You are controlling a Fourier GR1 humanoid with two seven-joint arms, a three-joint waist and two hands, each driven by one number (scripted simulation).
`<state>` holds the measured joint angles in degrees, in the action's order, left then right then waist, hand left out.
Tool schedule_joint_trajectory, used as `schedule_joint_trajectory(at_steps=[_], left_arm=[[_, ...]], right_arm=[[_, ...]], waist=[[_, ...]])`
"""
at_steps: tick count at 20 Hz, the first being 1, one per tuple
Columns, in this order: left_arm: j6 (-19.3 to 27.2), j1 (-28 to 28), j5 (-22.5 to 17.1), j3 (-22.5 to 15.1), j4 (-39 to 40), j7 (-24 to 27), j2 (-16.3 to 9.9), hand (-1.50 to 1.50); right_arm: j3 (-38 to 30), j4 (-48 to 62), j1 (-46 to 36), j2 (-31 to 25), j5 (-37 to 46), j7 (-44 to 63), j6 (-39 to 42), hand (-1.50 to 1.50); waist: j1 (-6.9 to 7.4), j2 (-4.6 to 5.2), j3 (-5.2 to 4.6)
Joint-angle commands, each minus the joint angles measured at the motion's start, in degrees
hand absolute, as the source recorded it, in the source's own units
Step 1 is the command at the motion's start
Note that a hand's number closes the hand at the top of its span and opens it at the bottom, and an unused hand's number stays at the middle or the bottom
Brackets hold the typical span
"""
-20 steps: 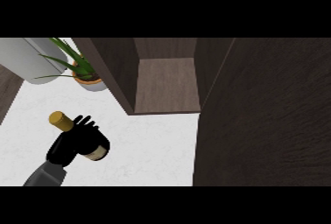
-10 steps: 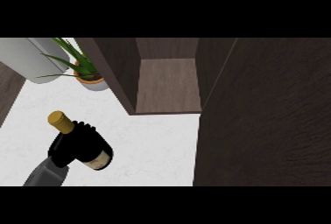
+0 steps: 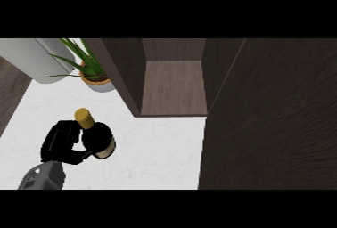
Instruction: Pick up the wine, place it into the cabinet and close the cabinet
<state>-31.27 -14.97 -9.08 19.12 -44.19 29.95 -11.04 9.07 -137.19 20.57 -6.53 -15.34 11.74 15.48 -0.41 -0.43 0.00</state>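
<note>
The wine bottle (image 3: 99, 139) is dark with a gold cap (image 3: 84, 117) and a pale label band at its lower end. It stands over the white counter (image 3: 158, 151) at the lower left. My left hand (image 3: 58, 143) is on the bottle's left side, with fingers and thumb curled round its body. The cabinet (image 3: 174, 84) stands open up and to the right of the bottle, and its wooden shelf is bare. Its dark door (image 3: 276, 120) is swung open and fills the right of the view. My right hand does not show.
A potted green plant (image 3: 92, 76) stands at the back, just left of the cabinet's side wall. A large white cylinder (image 3: 36, 58) lies in the far left corner. A dark strip (image 3: 10, 93) borders the counter's left edge.
The bottle has moved to the right, toward the cabinet, with my left hand. The hand now shows at the bottle's left side instead of lying across it.
</note>
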Motion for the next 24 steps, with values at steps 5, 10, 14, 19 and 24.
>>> schedule_joint_trajectory(at_steps=[5,10,14,19,24], left_arm=[[22.28,6.22,15.13,-8.03,-10.8,6.8,6.61,1.5],[26.25,1.31,15.35,-9.4,-12.0,0.4,9.31,1.5],[33.68,1.88,12.54,-17.8,-18.56,-5.86,10.93,1.5],[38.92,-1.39,12.11,-23.6,-21.92,-14.79,11.0,1.5],[46.84,-6.8,14.51,-30.7,-17.53,-16.08,11.03,1.5]], right_arm=[[-2.88,-8.05,5.53,-2.01,-4.95,1.76,0.85,-1.5],[-4.01,-9.38,6.67,-2.73,-6.27,2.01,2.62,-1.5],[-0.43,-8.06,8.1,0.13,-2.26,0.67,1.76,-1.5],[-1.39,-11.15,4.86,-1.13,-4.82,6.12,-0.18,-1.5],[-1.75,-9.37,6.83,-0.79,-3.16,1.77,1.8,-1.5]], waist=[[-0.18,0.03,0.09],[-0.3,0.32,0.01],[-0.44,0.18,0.01],[-0.23,0.22,-0.01],[-1.17,0.25,-0.01]])
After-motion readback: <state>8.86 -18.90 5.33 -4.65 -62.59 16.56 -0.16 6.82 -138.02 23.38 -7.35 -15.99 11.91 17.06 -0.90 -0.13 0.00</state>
